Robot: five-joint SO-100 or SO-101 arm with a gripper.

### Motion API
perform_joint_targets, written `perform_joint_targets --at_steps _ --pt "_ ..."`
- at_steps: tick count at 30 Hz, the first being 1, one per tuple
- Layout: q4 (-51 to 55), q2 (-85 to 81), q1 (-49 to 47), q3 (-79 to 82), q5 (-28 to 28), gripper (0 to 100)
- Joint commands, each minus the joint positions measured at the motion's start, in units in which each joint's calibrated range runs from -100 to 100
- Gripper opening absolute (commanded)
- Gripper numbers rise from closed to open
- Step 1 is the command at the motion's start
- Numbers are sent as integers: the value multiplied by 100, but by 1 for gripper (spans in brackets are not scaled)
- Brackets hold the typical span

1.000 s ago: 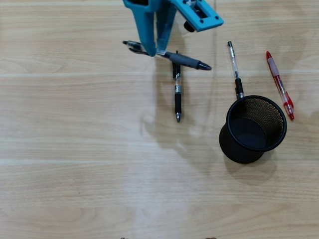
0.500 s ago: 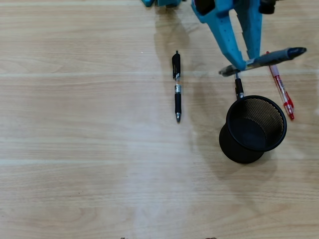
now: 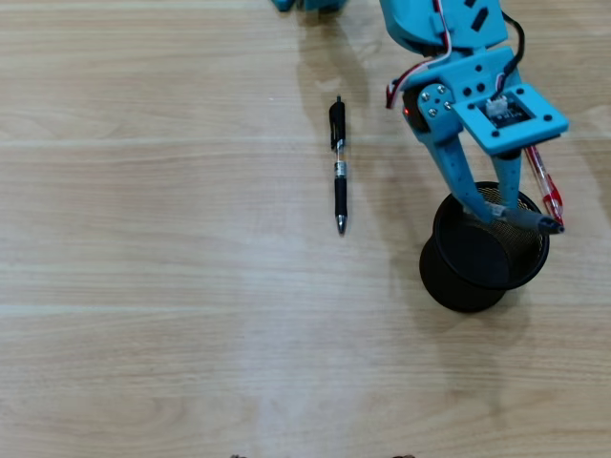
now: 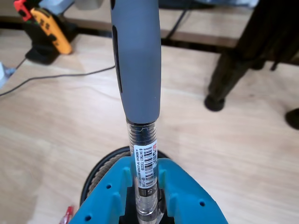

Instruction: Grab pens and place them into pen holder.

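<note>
A black mesh pen holder point(image 3: 460, 286) stands at the right of the wooden table; its rim shows under the gripper in the wrist view point(image 4: 99, 169). My blue gripper point(image 3: 498, 210) hangs over the holder's mouth. It is shut on a pen with a grey grip and a clear, labelled barrel point(image 4: 138, 70), whose grey end lies across the holder's rim in the overhead view point(image 3: 530, 220). A red pen point(image 3: 545, 183) lies on the table just right of the holder; its tip shows in the wrist view point(image 4: 66, 215). A black pen point(image 3: 338, 178) lies on the table, left of the holder.
In the wrist view an orange and black tool point(image 4: 50, 29) and a cable point(image 4: 56, 74) lie beyond the holder at the left, and black furniture legs point(image 4: 229, 70) stand at the right. A blue part point(image 3: 305, 4) sits at the overhead view's top edge.
</note>
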Motion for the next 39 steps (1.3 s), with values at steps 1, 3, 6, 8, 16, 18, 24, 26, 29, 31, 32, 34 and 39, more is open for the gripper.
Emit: perform_joint_targets --at_steps 1,3,6,8,16,18,24,26,29,31,32,34,39 --pt "-1137 -31 -177 715 -138 2" --pt "-1601 -22 -209 1095 -143 2" --pt "-1850 -31 -209 1476 -143 2" --pt "-1867 -48 -185 1630 -143 2" --pt "-2048 -31 -177 1756 -91 7" --pt "-2495 -31 -193 1829 -28 12" --pt "-3896 -22 -129 2481 45 14" --pt "-4008 -90 -96 2616 45 14" --pt "-3982 -132 -40 2616 98 14" --pt "-3973 -301 -8 2616 192 14" --pt "-3904 -437 1 2644 328 14" --pt "-3303 -732 81 2589 667 14" --pt "-148 -1434 380 1503 1368 14"
